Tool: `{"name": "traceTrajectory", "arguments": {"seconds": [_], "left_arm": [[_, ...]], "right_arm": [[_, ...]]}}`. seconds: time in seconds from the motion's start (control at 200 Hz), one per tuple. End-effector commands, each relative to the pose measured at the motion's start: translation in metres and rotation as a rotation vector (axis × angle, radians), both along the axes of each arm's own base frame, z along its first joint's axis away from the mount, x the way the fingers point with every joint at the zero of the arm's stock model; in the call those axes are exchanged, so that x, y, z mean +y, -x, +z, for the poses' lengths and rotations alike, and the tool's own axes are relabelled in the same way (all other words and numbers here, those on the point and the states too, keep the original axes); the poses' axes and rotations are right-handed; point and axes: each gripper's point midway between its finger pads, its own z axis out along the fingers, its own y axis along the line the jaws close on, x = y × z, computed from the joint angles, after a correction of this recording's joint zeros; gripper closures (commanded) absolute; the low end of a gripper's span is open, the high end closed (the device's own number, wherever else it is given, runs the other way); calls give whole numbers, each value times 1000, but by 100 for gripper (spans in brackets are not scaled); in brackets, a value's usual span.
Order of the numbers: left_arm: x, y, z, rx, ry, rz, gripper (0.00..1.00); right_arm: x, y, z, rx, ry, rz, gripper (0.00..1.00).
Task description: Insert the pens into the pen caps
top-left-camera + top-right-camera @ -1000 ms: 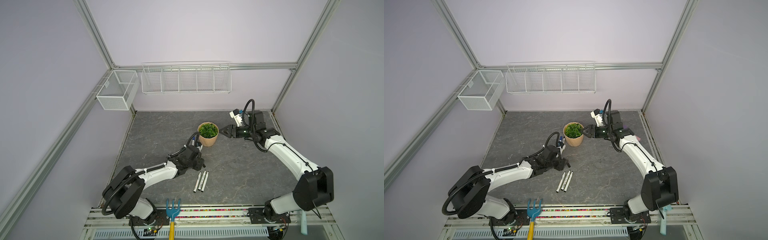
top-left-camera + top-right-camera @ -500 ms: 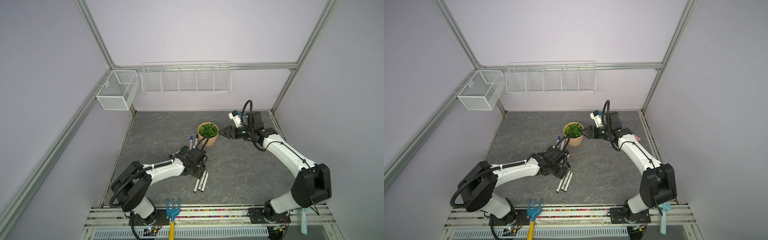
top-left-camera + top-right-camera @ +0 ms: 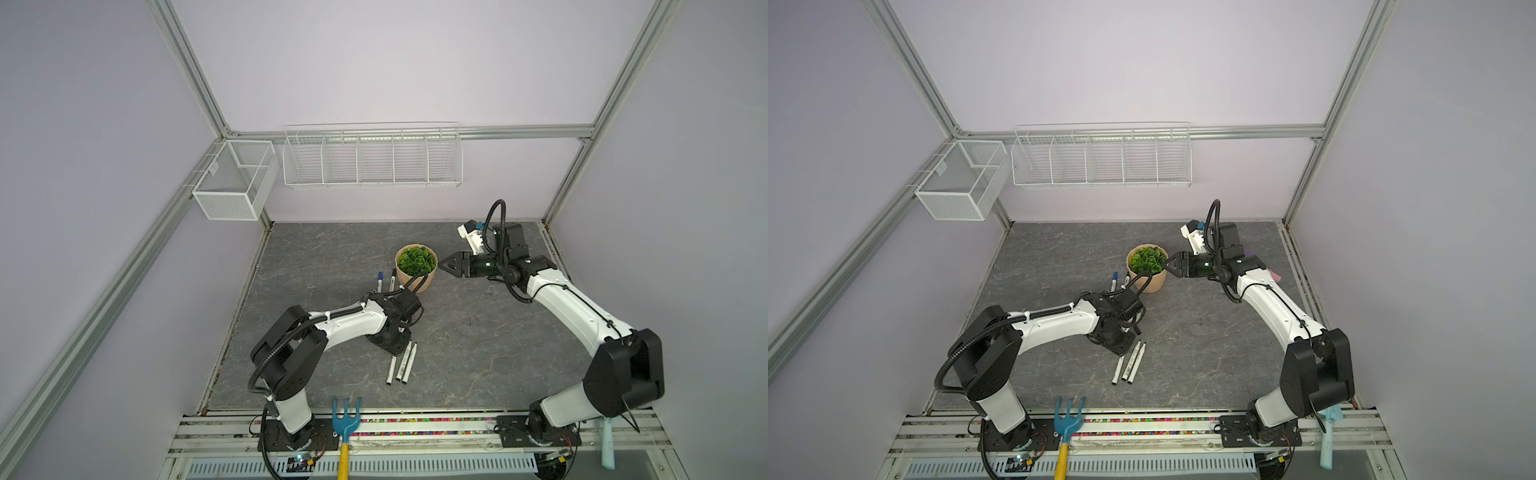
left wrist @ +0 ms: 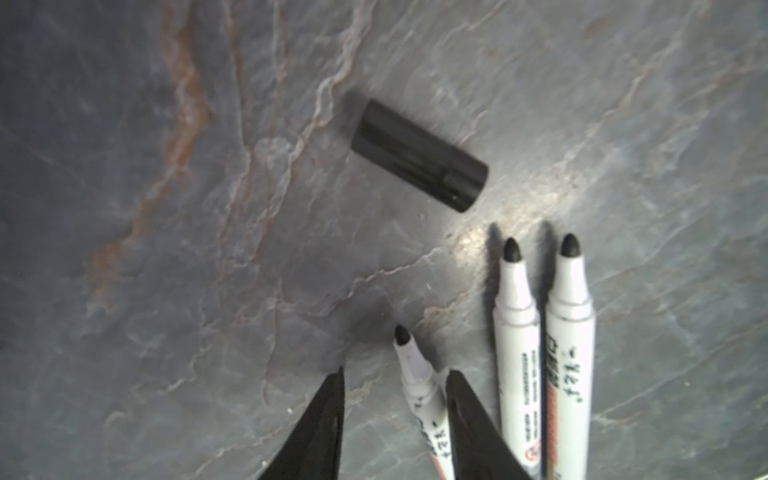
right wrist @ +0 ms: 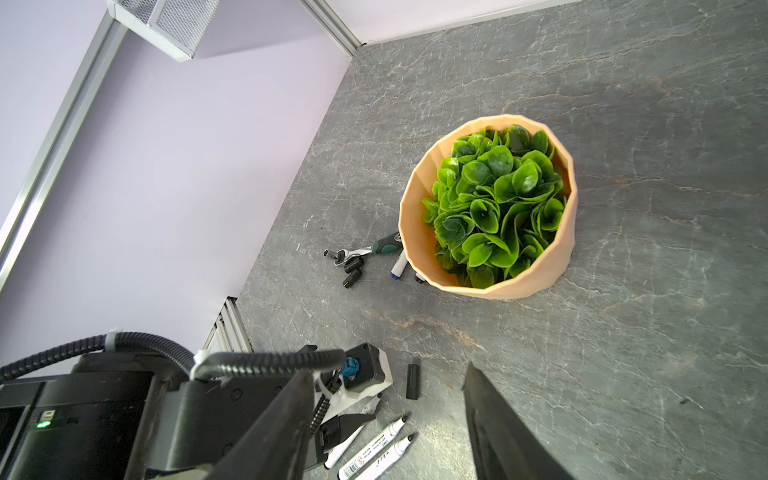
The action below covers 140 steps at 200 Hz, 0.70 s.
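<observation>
Below the plant pot (image 3: pixel 431 277) in both top views, left gripper (image 4: pixel 395 370) part-open astride one uncapped pen (image 4: pixel 417 380), not clamped, black cap (image 4: pixel 417 156) just beyond its tip, right gripper (image 5: pixel 387 370) wide, empty.

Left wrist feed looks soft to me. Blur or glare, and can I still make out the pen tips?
Left wrist view: only slightly soft, black cap clear at its edges, glare patch on the table beside the pens, dark tips readable. Right wrist view: sharp on the plant pot. Both top views: evenly lit.
</observation>
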Motion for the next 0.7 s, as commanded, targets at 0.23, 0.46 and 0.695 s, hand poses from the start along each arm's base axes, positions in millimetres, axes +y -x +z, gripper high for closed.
{"name": "traceTrajectory", "arguments": {"seconds": [0.23, 0.46, 0.695], "left_arm": [[13, 13, -9, 165, -33, 10, 74], [1, -12, -9, 57, 53, 20, 95], [-34, -69, -9, -104, 116, 6, 100]], "right_arm": [[-5, 5, 11, -48, 14, -5, 40], [-8, 4, 14, -60, 25, -23, 40], [-10, -1, 14, -54, 34, -44, 41]]}}
